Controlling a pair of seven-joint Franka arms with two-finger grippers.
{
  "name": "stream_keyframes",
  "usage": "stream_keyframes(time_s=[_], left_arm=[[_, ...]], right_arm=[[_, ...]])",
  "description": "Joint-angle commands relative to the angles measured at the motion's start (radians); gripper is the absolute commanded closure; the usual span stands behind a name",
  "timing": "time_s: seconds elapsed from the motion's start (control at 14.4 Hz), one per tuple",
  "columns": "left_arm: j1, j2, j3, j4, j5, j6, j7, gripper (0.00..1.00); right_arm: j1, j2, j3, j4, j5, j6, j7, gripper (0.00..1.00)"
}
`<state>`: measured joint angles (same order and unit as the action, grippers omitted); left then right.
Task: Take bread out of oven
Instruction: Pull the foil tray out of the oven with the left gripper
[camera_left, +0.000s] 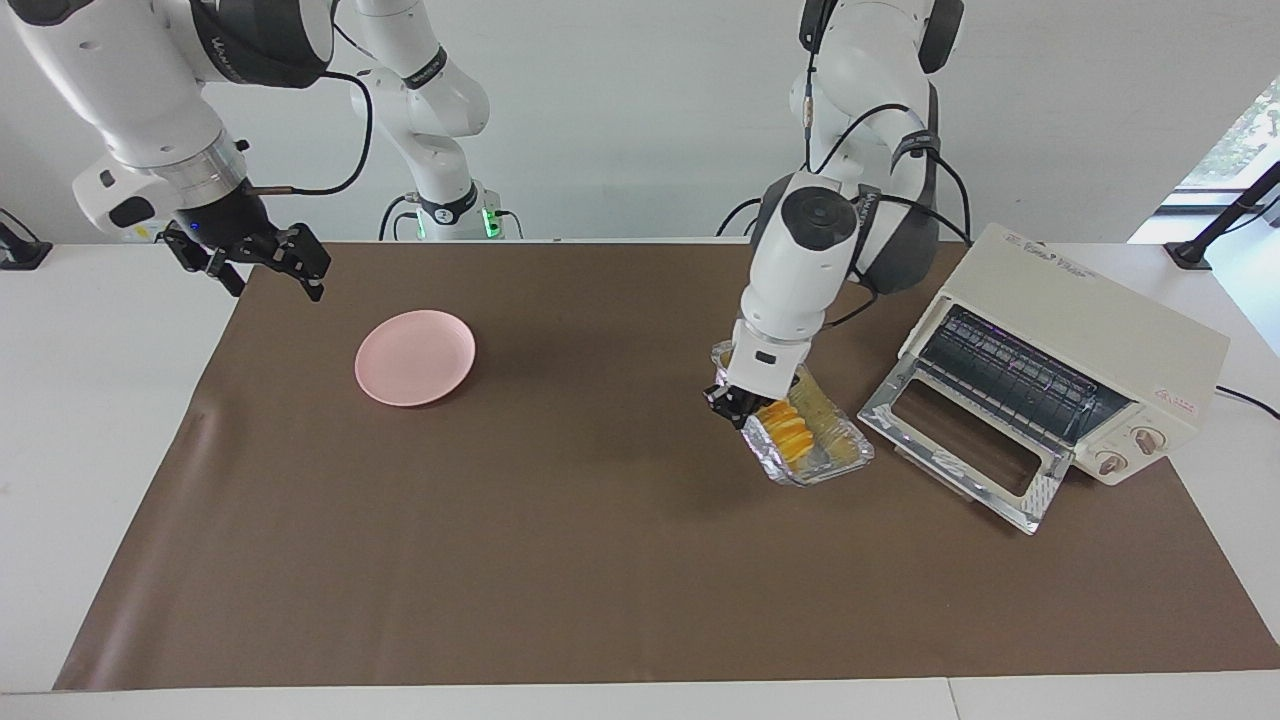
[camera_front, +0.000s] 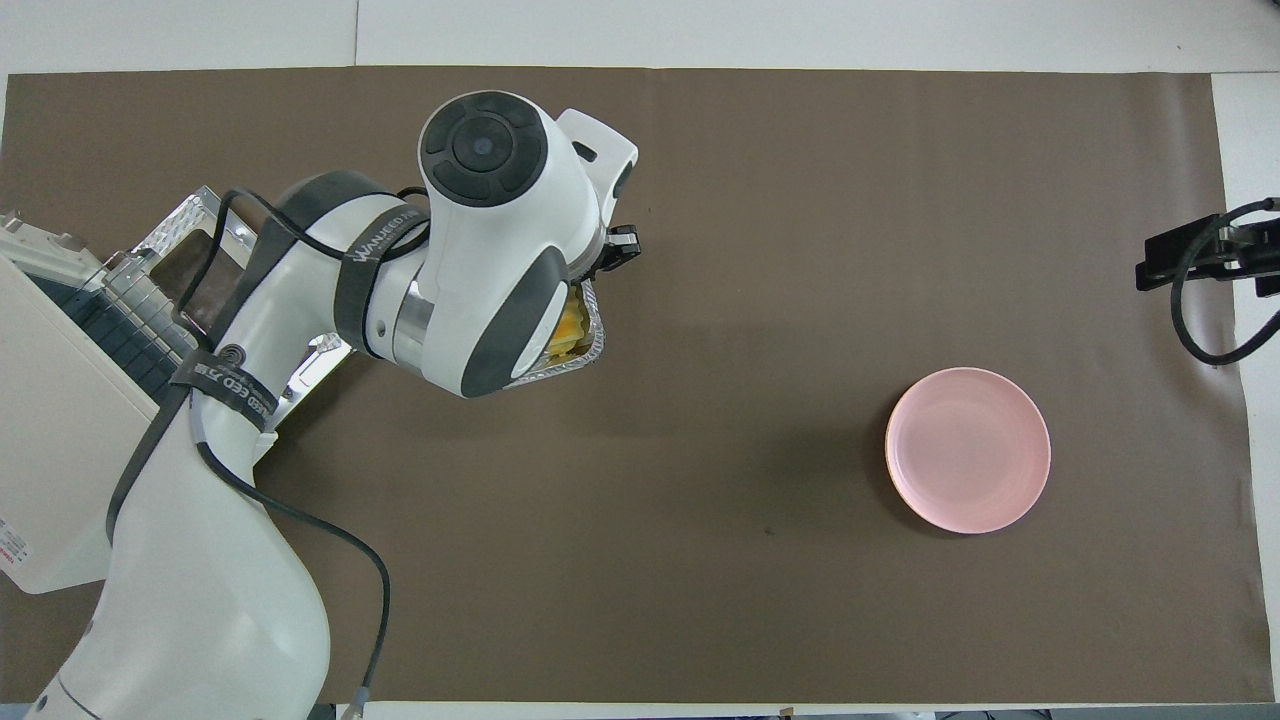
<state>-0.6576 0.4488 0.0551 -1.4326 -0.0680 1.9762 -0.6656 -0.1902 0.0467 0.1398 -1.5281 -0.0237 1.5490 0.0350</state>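
The golden ridged bread (camera_left: 788, 432) (camera_front: 567, 327) lies in a silver foil tray (camera_left: 835, 450) (camera_front: 594, 349). My left gripper (camera_left: 733, 404) (camera_front: 620, 246) is shut on the tray's rim at the end toward the plate and holds it slightly tilted, low over the brown mat. The tray hangs just clear of the oven (camera_left: 1090, 340) (camera_front: 50, 420), whose silver door (camera_left: 960, 455) (camera_front: 185, 225) lies folded down and open. In the overhead view the left arm hides most of the tray. My right gripper (camera_left: 270, 275) (camera_front: 1175, 258) waits open above the mat's edge at the right arm's end.
A round pink plate (camera_left: 415, 357) (camera_front: 967, 449) sits on the brown mat (camera_left: 600, 560) toward the right arm's end. The oven's wire rack (camera_left: 1010, 375) shows inside the opening. White table borders the mat on all sides.
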Motion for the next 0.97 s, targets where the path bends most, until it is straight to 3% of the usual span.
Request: stream_keyframes(time_s=[0.0,0.14,0.35,0.69,0.9], left_arm=[[-0.042,-0.021,0.012,-0.061,0.014,0.044,0.139,1.00],[-0.076,-0.027,0.014,-0.101,0.013,0.070,0.181,1.00],[-0.114,-0.015,0.017,-0.132,0.013,0.079,0.167,1.00],[-0.209,0.011,0.023,-0.149,0.020,0.064,0.035,1.00],[-0.249,0.045,0.023,-0.128,0.108,0.079,-0.147,1.00]], right_arm=[[-0.009,-0.047,0.009,-0.078,-0.009,0.043,-0.003,0.00],[-0.018,-0.065,0.009,-0.133,0.001,0.138,-0.010,0.00],[-0.011,-0.048,0.009,-0.124,0.005,0.160,-0.014,0.00],[-0.008,0.048,0.012,0.001,0.005,0.115,-0.012,0.00],[-0.009,0.110,0.012,0.081,-0.002,0.088,-0.012,0.00]])
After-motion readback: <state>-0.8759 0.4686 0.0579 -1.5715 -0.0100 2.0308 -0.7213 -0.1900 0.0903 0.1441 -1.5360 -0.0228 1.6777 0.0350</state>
